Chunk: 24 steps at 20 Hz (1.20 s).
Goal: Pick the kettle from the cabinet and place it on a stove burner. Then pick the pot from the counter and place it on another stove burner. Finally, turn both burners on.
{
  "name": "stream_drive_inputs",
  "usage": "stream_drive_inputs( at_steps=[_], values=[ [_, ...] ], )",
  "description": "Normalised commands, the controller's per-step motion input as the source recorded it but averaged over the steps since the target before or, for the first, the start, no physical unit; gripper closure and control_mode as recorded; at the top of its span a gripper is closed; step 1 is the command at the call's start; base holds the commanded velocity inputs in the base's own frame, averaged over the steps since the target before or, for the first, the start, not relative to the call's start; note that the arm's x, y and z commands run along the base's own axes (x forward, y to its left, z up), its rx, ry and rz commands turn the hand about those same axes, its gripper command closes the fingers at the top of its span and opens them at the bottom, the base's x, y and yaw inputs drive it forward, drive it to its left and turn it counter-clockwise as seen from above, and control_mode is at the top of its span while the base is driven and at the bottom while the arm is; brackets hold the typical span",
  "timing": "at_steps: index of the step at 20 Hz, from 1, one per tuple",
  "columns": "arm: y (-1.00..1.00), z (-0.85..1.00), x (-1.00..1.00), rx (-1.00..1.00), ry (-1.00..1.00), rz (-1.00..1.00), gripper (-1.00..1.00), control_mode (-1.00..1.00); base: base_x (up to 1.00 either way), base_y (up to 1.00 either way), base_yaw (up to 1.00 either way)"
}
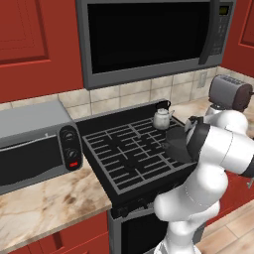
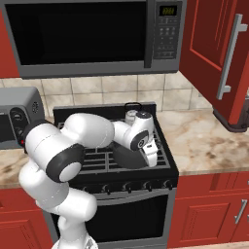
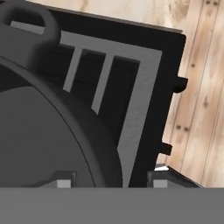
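The small silvery kettle (image 1: pixel 161 118) (image 2: pixel 131 115) stands on the stove's back right burner. The wide dark pot (image 1: pixel 177 144) (image 2: pixel 127 158) (image 3: pixel 43 140) rests on the front right burner grate (image 3: pixel 140 100), partly behind my arm. Its loop side handle (image 3: pixel 30 26) shows at the upper left of the hand view. My gripper (image 2: pixel 151 156) (image 3: pixel 112 183) points down over the pot's right rim. It is open, with one fingertip (image 3: pixel 64 183) over the pot's inside and the other outside the rim, neither pressing on it.
A grey toaster oven (image 1: pixel 34 144) sits on the counter left of the black stove (image 1: pixel 124 163). The chrome toaster (image 1: pixel 229 92) is at the right. A microwave (image 1: pixel 149 34) hangs above. A red cabinet door (image 2: pixel 219 53) stands open over the marbled counter (image 2: pixel 204 141). Knobs (image 2: pixel 126 186) line the stove's front.
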Motion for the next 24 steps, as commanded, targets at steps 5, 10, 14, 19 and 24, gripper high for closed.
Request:
stream_drive_inputs(
  at_steps=[5, 10, 14, 19, 24],
  values=[
    [-0.07, -0.01, 0.0, 0.0, 0.0, 0.0, -1.0, -1.0, 0.0, 0.0, 0.0],
    [-0.01, 0.15, 0.0, 0.0, -0.02, -0.02, -1.0, -1.0, 0.0, 0.0, 0.0],
    [0.0, 0.47, 0.0, 0.0, -0.01, -0.04, -1.0, -1.0, 0.0, 0.0, 0.0],
    [0.0, 0.52, -0.04, 0.0, -0.02, -0.05, -1.0, -1.0, 0.0, 0.0, 0.0],
    [0.0, 0.32, -0.28, 0.0, -0.05, -0.06, -1.0, -1.0, 0.0, 0.0, 0.0]
  ],
)
